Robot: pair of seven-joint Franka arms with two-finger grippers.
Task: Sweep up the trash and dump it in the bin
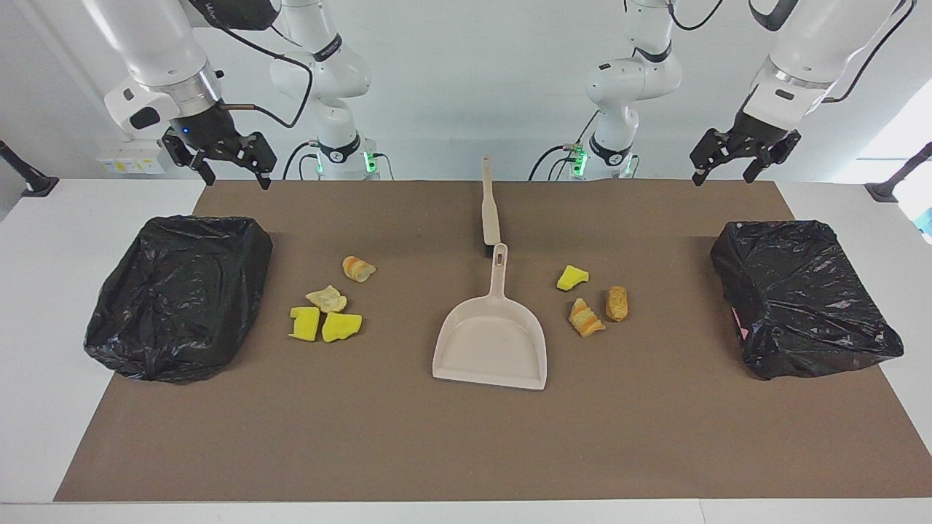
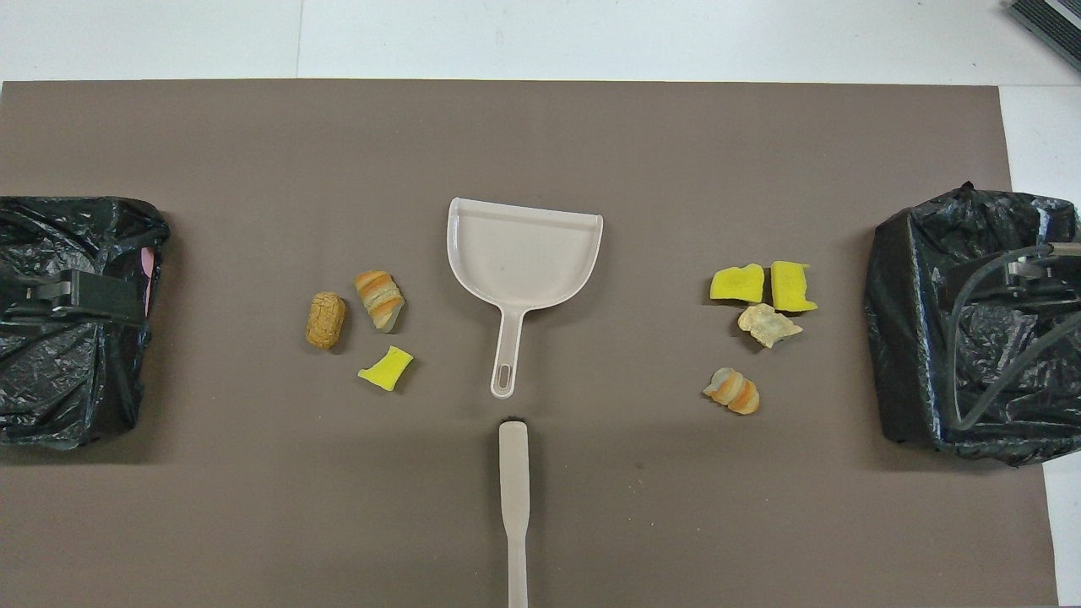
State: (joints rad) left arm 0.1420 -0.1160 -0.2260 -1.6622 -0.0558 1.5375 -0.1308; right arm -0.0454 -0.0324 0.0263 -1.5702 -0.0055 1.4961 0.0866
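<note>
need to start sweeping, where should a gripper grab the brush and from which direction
Grip the brush on its narrow beige handle, coming straight down from above. It lies flat, pointing toward the robots, bristle end beside the dustpan handle; the slim neck would probably fit open fingers best.

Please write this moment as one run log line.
phase: not started | left gripper: open, raised | right gripper: open, raised | dustpan: empty | brush: untouched | trash: on mat

Bare mat lies open past the dustpan; trash clusters flank it (bagged bins block both counter ends).
</note>
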